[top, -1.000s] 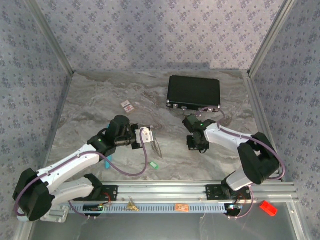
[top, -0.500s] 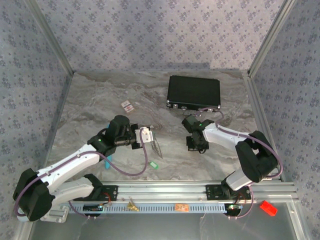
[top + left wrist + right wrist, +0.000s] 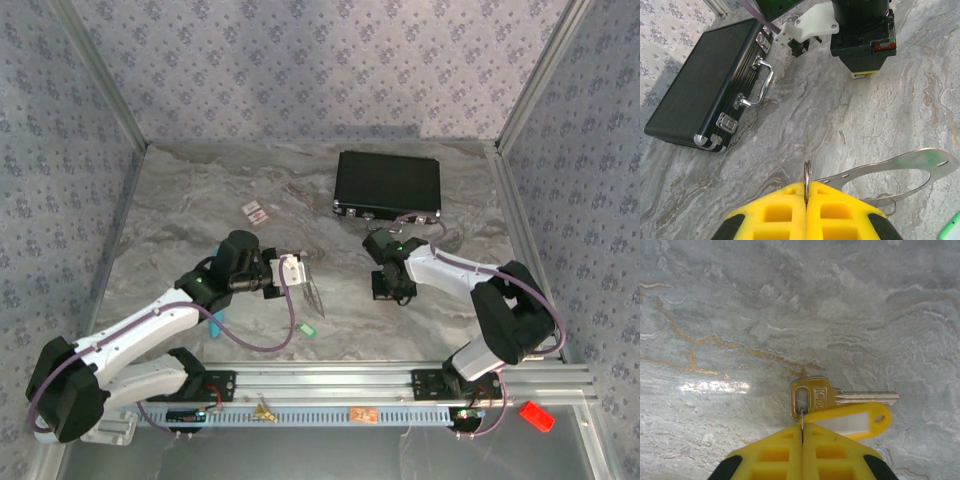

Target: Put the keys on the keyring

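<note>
Right wrist: your jaws hide the lower edge of the yellow tag [image 3: 850, 421] and most of the thin ring [image 3: 801, 413] through the key [image 3: 812, 396]. Left wrist: the frame's corner cuts off the green tag [image 3: 952, 231].

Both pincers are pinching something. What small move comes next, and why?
Probably the right pincer should lift the gold key off the table and bring it toward the left pincer. It is shut on the key's small ring, the key lies flat, and the left is shut on the keyring.
</note>
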`<state>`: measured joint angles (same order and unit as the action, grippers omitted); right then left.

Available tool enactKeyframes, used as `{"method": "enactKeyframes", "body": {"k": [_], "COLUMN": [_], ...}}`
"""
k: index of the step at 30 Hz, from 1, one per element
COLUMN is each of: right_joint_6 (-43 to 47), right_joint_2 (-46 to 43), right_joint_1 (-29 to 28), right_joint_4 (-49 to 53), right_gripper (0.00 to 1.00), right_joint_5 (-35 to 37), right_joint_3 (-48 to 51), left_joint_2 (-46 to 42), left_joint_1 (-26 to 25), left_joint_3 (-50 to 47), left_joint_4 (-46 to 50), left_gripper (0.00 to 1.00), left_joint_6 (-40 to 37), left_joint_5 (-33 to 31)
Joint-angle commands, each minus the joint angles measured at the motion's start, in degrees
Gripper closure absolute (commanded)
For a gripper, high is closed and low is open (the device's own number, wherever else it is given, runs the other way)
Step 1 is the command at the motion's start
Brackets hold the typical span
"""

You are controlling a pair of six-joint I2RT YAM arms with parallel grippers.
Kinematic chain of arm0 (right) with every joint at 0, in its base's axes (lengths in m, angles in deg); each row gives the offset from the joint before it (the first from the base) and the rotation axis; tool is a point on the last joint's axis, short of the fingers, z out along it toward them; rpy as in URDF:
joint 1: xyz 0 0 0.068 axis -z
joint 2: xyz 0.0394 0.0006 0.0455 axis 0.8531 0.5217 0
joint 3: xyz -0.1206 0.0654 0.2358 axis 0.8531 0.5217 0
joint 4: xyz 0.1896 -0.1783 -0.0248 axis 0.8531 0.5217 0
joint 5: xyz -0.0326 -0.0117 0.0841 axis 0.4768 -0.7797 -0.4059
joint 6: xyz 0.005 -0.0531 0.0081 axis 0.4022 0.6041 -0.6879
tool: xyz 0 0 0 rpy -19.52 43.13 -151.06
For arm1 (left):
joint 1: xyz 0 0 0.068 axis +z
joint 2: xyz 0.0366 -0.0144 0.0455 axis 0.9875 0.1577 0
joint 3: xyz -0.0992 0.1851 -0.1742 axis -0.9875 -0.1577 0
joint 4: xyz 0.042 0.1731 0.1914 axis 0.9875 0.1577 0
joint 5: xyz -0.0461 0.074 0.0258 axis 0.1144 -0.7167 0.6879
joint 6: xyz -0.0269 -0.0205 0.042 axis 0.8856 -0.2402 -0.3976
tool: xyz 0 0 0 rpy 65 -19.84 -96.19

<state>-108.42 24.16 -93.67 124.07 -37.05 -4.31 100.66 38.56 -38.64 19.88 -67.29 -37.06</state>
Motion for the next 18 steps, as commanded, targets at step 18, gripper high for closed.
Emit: {"method": "enactKeyframes", "body": {"k": [18], "right_joint_6": [28.85], "right_joint_2": [-27.46], "right_joint_1": [-9.72], "right_joint_4": [-20.21], "right_gripper": [1.0], "right_joint_5": [0.48], "right_joint_3": [7.84], "left_joint_2": [-0.36], "left_joint_1": [-0.18], "left_joint_3": [5.15], "left_joint_4": [4.23], "left_gripper": [1.0], "left_joint_6": [12.07], "left_joint_5": [-0.88]}}
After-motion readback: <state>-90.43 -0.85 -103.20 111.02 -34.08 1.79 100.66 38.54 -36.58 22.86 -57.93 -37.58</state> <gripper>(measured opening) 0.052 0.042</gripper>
